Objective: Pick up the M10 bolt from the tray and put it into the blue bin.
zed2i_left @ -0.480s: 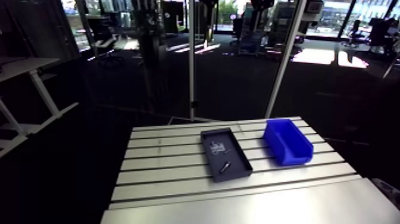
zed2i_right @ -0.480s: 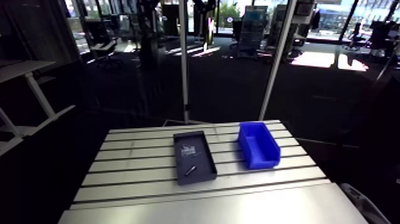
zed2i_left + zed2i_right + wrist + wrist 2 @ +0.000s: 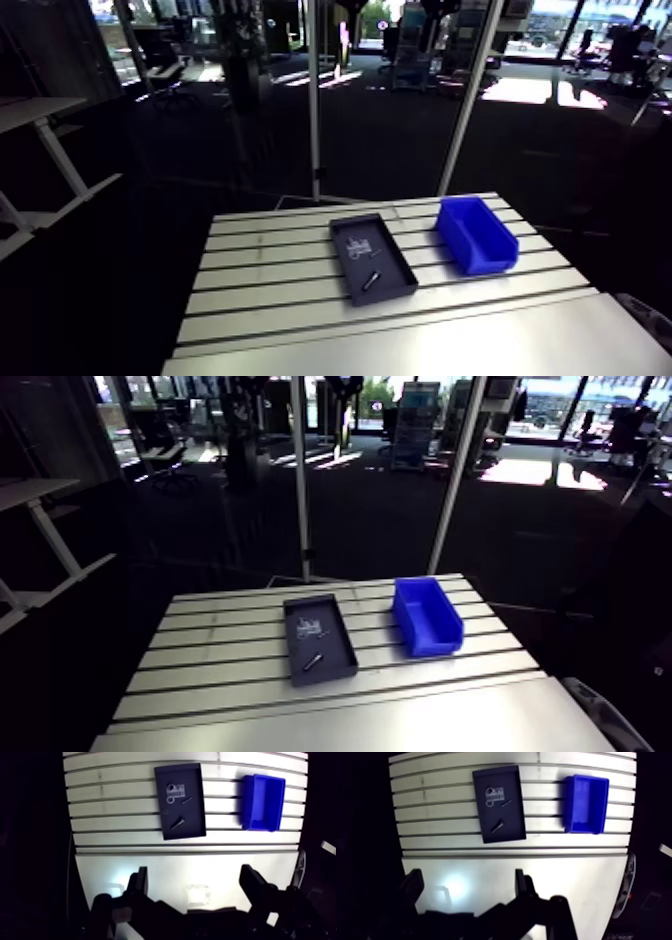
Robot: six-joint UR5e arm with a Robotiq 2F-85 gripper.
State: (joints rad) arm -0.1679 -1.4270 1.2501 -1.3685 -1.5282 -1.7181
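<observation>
While far from tray (image 3: 196,819), fingers (image 3: 253,886) apart

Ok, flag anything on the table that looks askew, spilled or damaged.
Nothing stands out. The black tray lies flat on the slotted table, the bolt and smaller parts inside it. The blue bin stands upright beside it, apart, empty. The gripper is open, well short of both.
</observation>
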